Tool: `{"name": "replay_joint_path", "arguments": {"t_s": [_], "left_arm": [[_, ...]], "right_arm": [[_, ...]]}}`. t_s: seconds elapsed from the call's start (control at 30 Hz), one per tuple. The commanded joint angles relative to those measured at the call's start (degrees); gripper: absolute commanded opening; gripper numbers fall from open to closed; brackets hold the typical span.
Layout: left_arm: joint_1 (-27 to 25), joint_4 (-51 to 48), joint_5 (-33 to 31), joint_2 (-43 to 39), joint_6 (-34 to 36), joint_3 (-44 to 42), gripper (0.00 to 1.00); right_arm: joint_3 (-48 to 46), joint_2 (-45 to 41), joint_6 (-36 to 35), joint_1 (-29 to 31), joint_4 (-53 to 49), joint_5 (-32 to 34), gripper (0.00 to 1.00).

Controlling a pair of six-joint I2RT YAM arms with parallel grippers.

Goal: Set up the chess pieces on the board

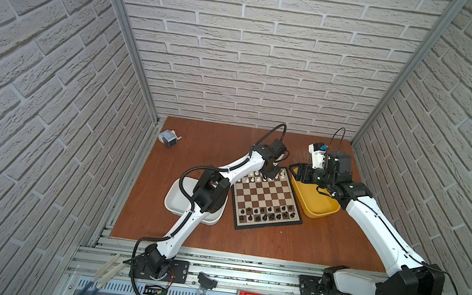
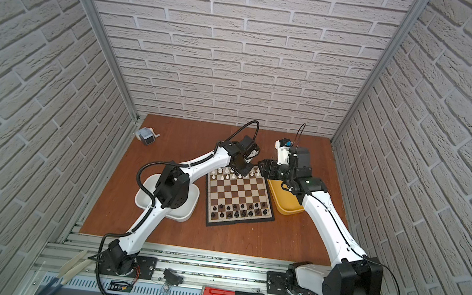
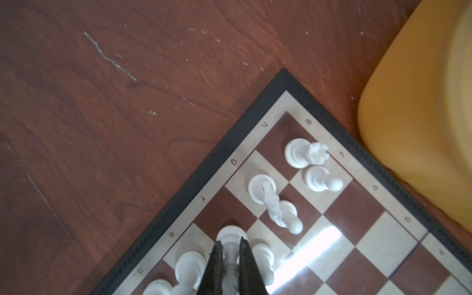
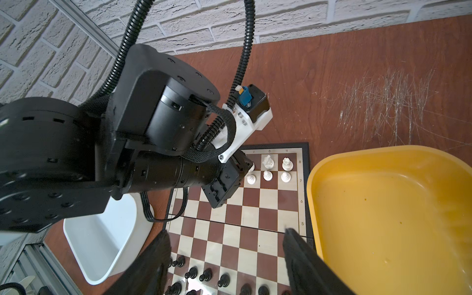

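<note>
Two tubs are being shown flanking the board [image 1: 265,195] on the wooden table [image 1: 197,156]: a white tub [image 1: 176,196] on the left, partly hidden under the left arm, and a yellow tub [image 1: 318,206] just beside the right edge. The board itself is being seen lying flat around mid-table, turned a bit crooked. Black pieces [image 1: 266,213] are being shown standing in two rows along its near edge, white pieces [image 1: 257,174] in two rows along the far edge.

Over at that far edge, a white piece [image 3: 229,258] is being pinched by the left gripper [image 3: 230,245], jaws clamped together on its slim stem. Its round base is being held at the dark back-row square marked f; whether it's actually touching down can't be told, honestly. Right next to it a knight [image 3: 263,189] is being seen on g and a rook [image 3: 297,153] in the corner on h, with pawns [image 3: 319,180] in the next row.

The right gripper [image 4: 226,237] is being held above the board's far right corner, by the yellow tub's far end, jaws spread wide apart and nothing being gripped between them.
</note>
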Motion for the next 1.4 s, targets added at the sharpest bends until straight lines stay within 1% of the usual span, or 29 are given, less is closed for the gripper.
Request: {"name": "replay_joint_path", "arguments": {"t_s": [0.0,0.17,0.3,0.53,0.67,0.7,0.8,0.9,1.1,1.17,1.2,1.23,1.27,1.3,1.33,1.37], "left_arm": [[-0.2,0.82,-0.7,1.33,-0.35,1.22,0.0],[-0.2,0.51,-1.08,1.44,-0.35,1.29,0.01],[-0.12,0.51,-1.46,1.5,-0.52,1.33,0.07],[-0.11,1.83,-2.28,1.36,-0.52,1.52,0.27],[-0.13,3.04,-2.1,1.29,-0.87,2.19,0.33],[-0.11,3.42,-2.29,1.07,-0.87,2.14,0.36],[-0.21,6.5,-2.46,-0.88,-0.63,0.91,0.37],[-0.27,9.98,-0.95,-3.83,-0.52,-0.37,0.38],[-0.56,9.61,-0.41,-11.44,-1.56,-2.13,0.36],[-1.02,11.39,-1.07,-16.33,-1.49,-6.51,0.35],[-1.28,13.51,-2.16,-19.65,-1.65,-10.14,0.35],[-1.46,17.03,-3.16,-24.05,-1.8,-15.61,0.35],[-1.47,21.12,-3.97,-29.08,-1.84,-22.02,0.36],[-1.36,26.15,-4.62,-33.44,-1.49,-28.47,0.39],[-1.19,32.93,-5.34,-40.23,-1.07,-37.01,0.45],[-0.85,40.32,-6.64,-46.24,-0.98,-46.08,0.6]], "right_arm": [[0.44,-0.12,-0.67,0.02,1.47,-0.82,0.71],[0.56,-0.18,-0.78,0.02,1.56,-0.91,0.71],[0.59,-0.1,-0.74,0.02,1.65,-1.23,0.7],[0.58,-0.23,-0.52,0.02,1.66,-1.68,0.7],[0.64,-0.34,-0.34,0.02,1.68,-1.88,0.7],[0.82,-0.35,-0.34,0.02,1.56,-2.04,0.7],[0.86,-0.54,-0.25,0.02,1.65,-2.08,0.69],[1.54,-0.87,-0.07,0.06,1.38,-1.73,0.69],[1.82,-3.21,0.48,0.02,1.22,-0.67,0.7],[1.59,-4.44,0.37,0.01,1.38,1.15,0.7],[1.36,-4.96,0.7,0.02,1.76,2.16,0.76],[1.08,-5.53,1.48,-0.06,2.33,3.66,0.99],[0.98,-6.23,1.39,-0.14,3.04,4.95,1.0],[0.76,-7.11,0.7,-0.15,3.68,6.12,1.0],[-0.69,-8.45,0.38,-0.15,6.12,8.0,1.0],[-2.64,-9.75,1.07,-0.28,8.85,11.46,1.0]]}}
